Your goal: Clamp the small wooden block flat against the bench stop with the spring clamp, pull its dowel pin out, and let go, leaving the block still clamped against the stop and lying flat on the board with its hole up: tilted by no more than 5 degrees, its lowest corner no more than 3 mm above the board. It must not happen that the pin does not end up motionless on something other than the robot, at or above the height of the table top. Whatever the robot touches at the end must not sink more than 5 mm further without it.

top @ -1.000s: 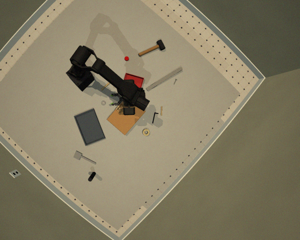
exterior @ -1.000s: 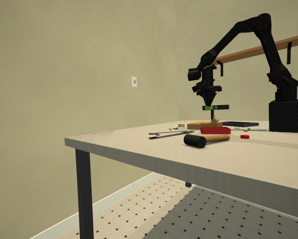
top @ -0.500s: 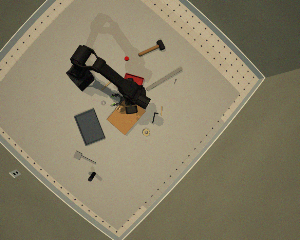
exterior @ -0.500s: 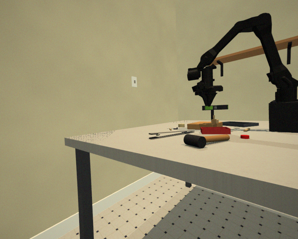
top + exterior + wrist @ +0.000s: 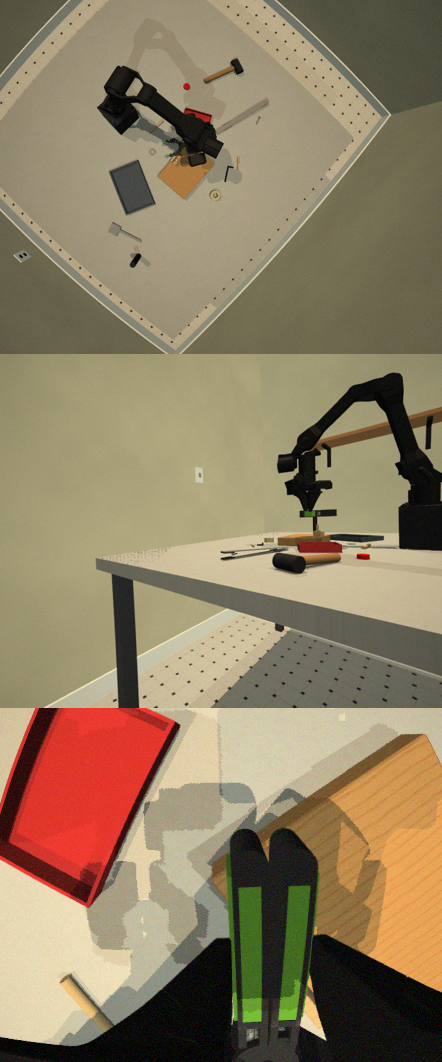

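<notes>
the block (image 5: 174,161) (image 5: 318,533) sits on the board (image 5: 185,178) (image 5: 291,539) (image 5: 400,833), the tray (image 5: 132,187) (image 5: 356,537) beside it

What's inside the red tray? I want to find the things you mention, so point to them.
In the wrist view, the visible floor of the red tray (image 5: 187,109) (image 5: 319,547) (image 5: 85,793) bears nothing, only shadows. Its upper-left part runs out of frame there; from the top, the arm (image 5: 166,106) covers its lower-left part.
</notes>
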Controlling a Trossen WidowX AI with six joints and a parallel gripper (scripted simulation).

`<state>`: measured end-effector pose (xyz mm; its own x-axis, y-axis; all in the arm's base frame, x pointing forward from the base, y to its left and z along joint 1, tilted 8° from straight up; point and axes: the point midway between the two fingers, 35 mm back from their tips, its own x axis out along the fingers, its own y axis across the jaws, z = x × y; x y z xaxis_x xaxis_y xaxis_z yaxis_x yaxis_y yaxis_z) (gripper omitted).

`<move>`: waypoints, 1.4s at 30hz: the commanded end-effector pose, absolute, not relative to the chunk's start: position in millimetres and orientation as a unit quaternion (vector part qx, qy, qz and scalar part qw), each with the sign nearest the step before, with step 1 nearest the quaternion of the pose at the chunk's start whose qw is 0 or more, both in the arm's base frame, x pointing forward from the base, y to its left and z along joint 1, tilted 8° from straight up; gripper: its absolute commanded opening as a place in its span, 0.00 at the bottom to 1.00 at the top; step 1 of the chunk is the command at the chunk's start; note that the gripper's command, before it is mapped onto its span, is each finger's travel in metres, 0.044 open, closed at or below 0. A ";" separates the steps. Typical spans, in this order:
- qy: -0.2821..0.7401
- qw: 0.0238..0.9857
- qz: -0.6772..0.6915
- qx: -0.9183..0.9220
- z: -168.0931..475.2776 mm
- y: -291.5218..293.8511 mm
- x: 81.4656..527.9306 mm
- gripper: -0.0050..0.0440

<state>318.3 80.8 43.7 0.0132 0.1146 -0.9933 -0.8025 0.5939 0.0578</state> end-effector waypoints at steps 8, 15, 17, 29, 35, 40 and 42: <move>0.592 0.644 0.375 -0.306 46.5 87.9 318.6 0.10; 0.581 0.635 0.392 -0.325 47.0 92.2 317.9 0.10; 0.577 0.632 0.397 -0.330 47.1 93.4 317.7 0.10; 0.560 0.618 0.421 -0.356 47.8 99.6 316.6 0.10; 0.549 0.609 0.435 -0.371 48.2 103.3 315.9 0.10; 0.542 0.603 0.445 -0.381 48.5 105.7 315.4 0.10; 0.540 0.602 0.447 -0.383 48.6 106.3 315.2 0.10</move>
<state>314.5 103.8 46.3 0.0131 0.1184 -0.9929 -0.9455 0.3245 0.0262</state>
